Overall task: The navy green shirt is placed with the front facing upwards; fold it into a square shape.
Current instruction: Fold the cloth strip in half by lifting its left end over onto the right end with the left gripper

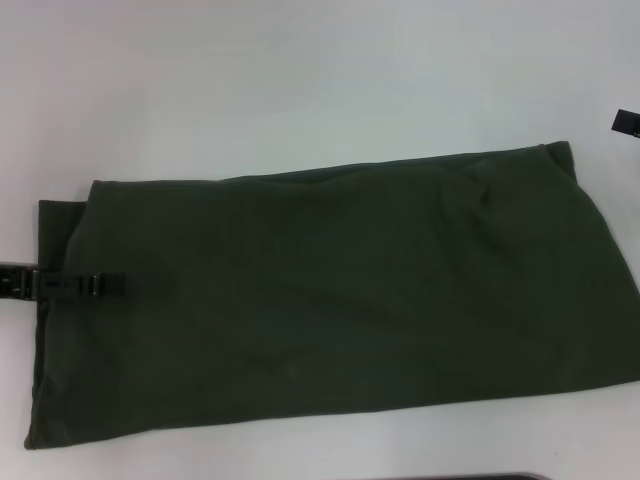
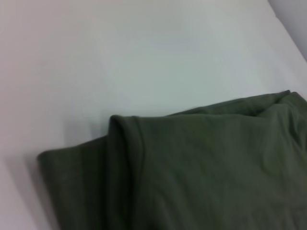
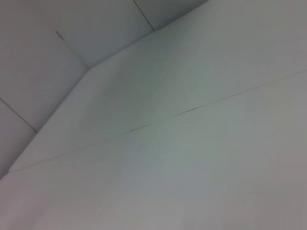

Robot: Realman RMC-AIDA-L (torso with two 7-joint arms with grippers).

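Navy green shirt (image 1: 340, 300) lies mid-table as a long folded band w/ plain side up, double layer at its left end, on white table (image 1: 300, 80); left gripper (image 1: 105, 286) low on shirt's left edge, right gripper (image 1: 626, 122) far right off cloth, jaws of both: can't tell.

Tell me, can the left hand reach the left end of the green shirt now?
Probably yes: the left hand already lies over the green shirt at its left end, nothing between them. Right hand sits far off.
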